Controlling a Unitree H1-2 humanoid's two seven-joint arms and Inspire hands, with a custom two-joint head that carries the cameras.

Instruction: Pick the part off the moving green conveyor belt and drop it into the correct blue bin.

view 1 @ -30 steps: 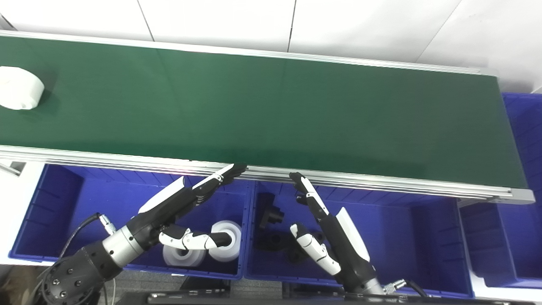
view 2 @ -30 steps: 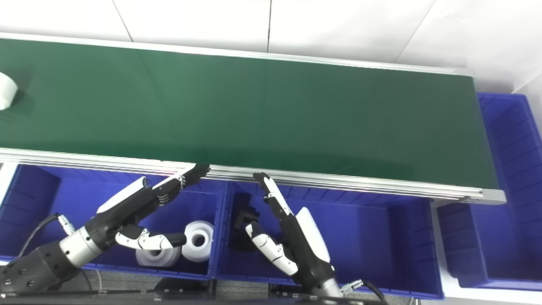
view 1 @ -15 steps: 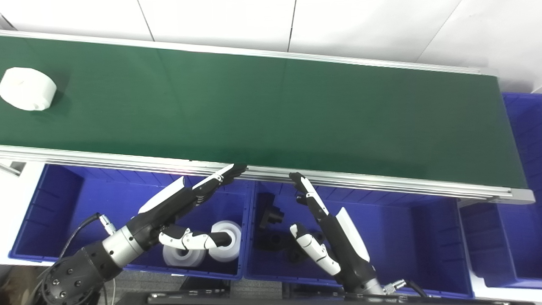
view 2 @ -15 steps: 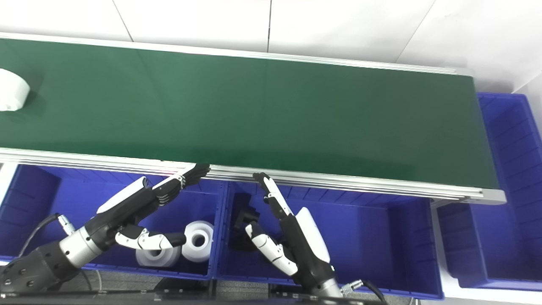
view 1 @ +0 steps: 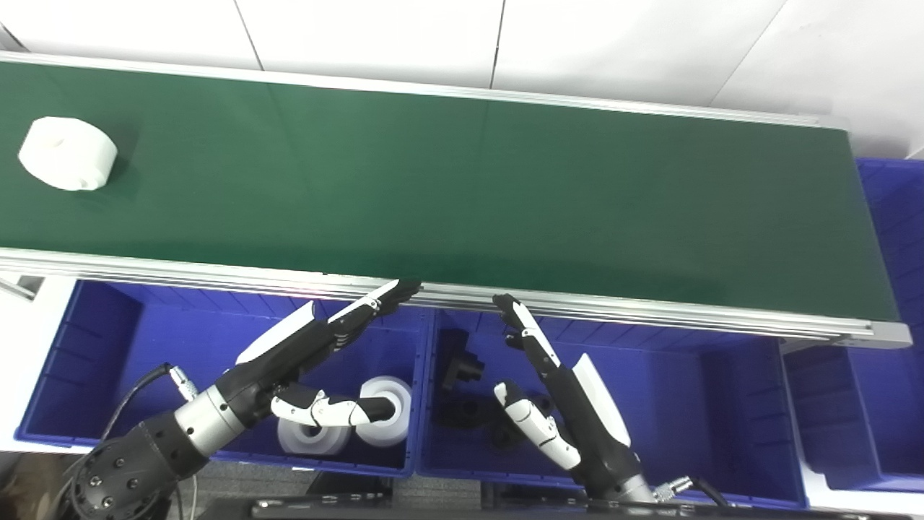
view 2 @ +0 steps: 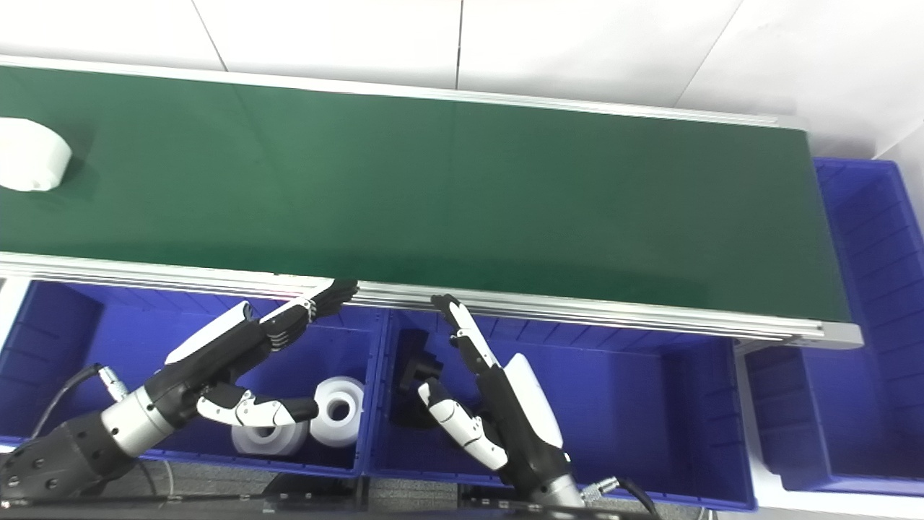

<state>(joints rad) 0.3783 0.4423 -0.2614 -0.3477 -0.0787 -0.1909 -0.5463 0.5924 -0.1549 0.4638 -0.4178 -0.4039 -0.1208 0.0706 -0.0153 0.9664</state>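
- Watching the left eye view, you see the white part (view 1: 67, 153) lying on the green conveyor belt (view 1: 462, 180), well apart from both sets of fingers, far out beyond the left hand's fingertips. Your main risk, as I judge it, is timing: reach late and the belt carries the part past your fingers; reach early and you may knock it and send it rolling.
- A second risk is the bin. White parts (view 1: 346, 426) lie just under the left hand (view 1: 317, 361) in the left blue bin (view 1: 72, 361), and black parts (view 1: 462, 390) lie beside the right hand (view 1: 556, 397) in the middle blue bin (view 1: 707, 404). Drop the white part past the divider and you missort it.
- Turning to the right eye view, your left hand (view 2: 245, 361) hangs over its bin with fingers stretched flat and spread from the thumb, holding nothing, fingertips at the belt's near rail (view 2: 577, 310).
- Your right hand (view 2: 491, 404) is the same: fingers straight, thumb apart, empty, fingertips just short of the rail.
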